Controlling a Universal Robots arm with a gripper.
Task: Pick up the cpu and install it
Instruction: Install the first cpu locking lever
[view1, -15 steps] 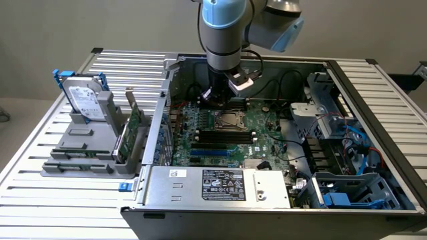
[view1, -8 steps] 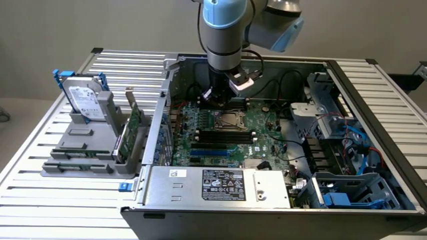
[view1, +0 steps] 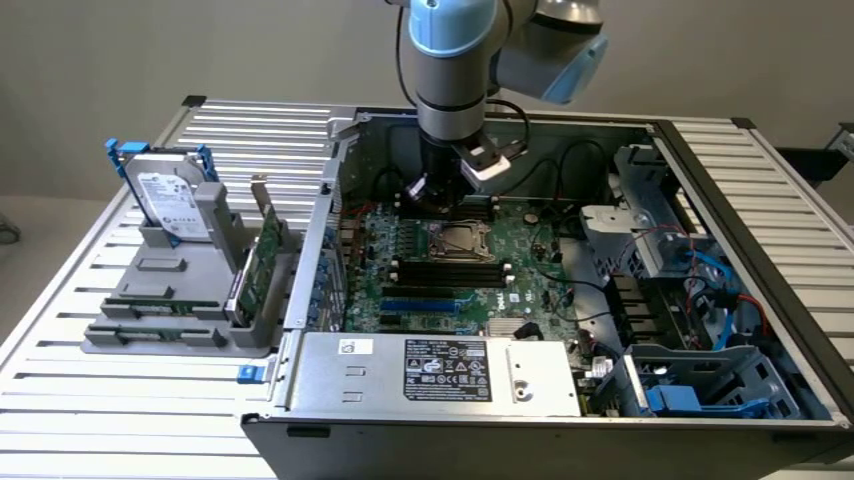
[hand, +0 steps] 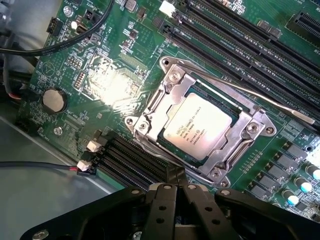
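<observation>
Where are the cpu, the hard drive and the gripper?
cpu (hand: 197, 127): wrist view, middle of its metal top.
hard drive (view1: 171, 190): exterior view, its white label.
gripper (hand: 176, 179): wrist view, between its fingertips.

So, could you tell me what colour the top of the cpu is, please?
The cpu top is dull silver-grey with dark lettering, clearest in the wrist view.

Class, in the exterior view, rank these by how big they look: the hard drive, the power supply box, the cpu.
1. power supply box
2. hard drive
3. cpu, clearly the smallest
</observation>
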